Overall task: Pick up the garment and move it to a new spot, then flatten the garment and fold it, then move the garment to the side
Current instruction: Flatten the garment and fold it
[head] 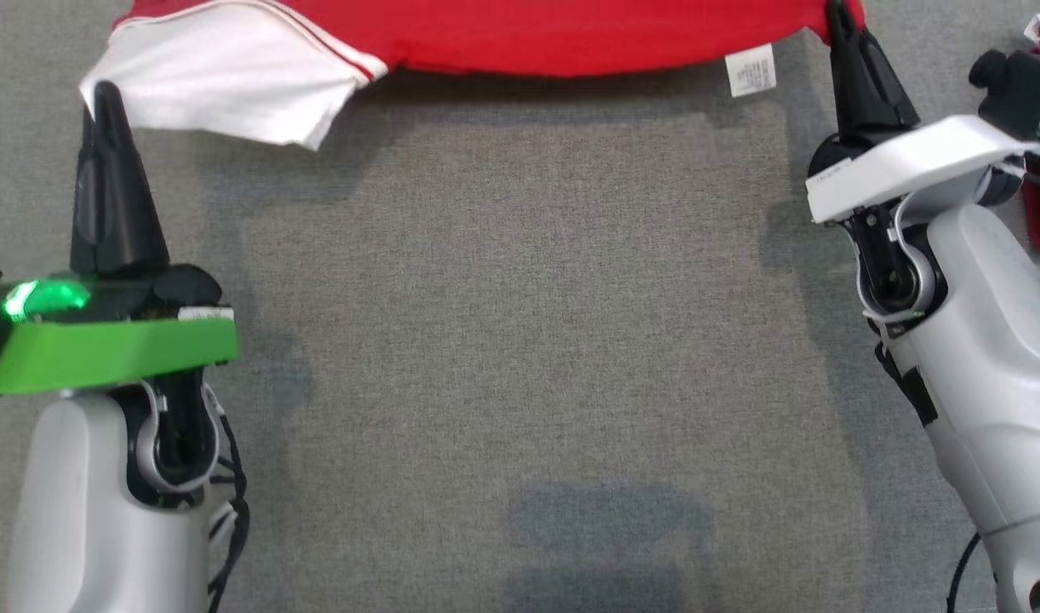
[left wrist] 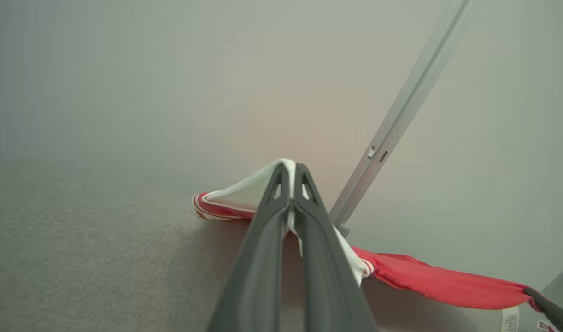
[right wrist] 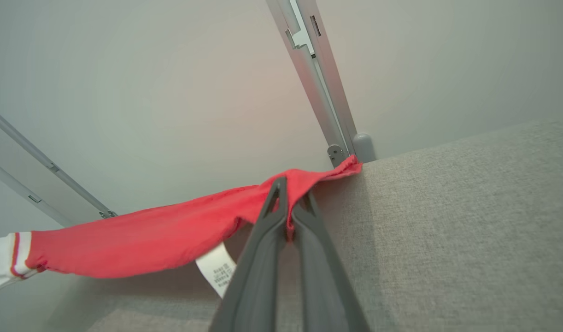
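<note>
Nearest, the left forearm and right forearm rise from the lower corners over the grey fabric tabletop. Beyond them, the left gripper is clenched on the white sleeve of the red garment. The right gripper is pinched tight on the opposite red corner. Stretched between the two, the red garment hangs at the far side of the tabletop and casts a shadow beneath. Its white care label dangles near the right gripper. Farther back, a metal post stands against a pale wall.
</note>
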